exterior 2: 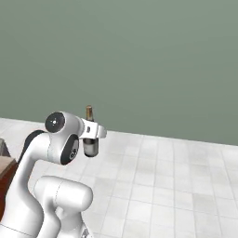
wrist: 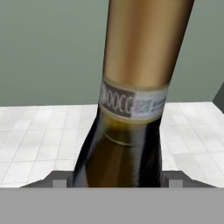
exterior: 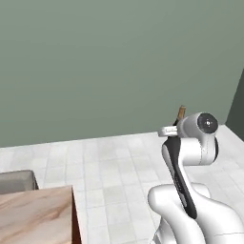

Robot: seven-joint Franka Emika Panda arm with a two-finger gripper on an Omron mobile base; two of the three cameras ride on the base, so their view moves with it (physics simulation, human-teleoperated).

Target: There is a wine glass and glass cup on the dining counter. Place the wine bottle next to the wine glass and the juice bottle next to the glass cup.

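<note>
Arm folded high, hand [exterior 2: 91,133] clamping the upright wine bottle [exterior 2: 90,145].

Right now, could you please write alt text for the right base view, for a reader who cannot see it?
The gripper holds the wine bottle upright in the air, beside the white arm's elbow. Behind them lie a pale tiled floor and a plain grey-green wall.
</note>
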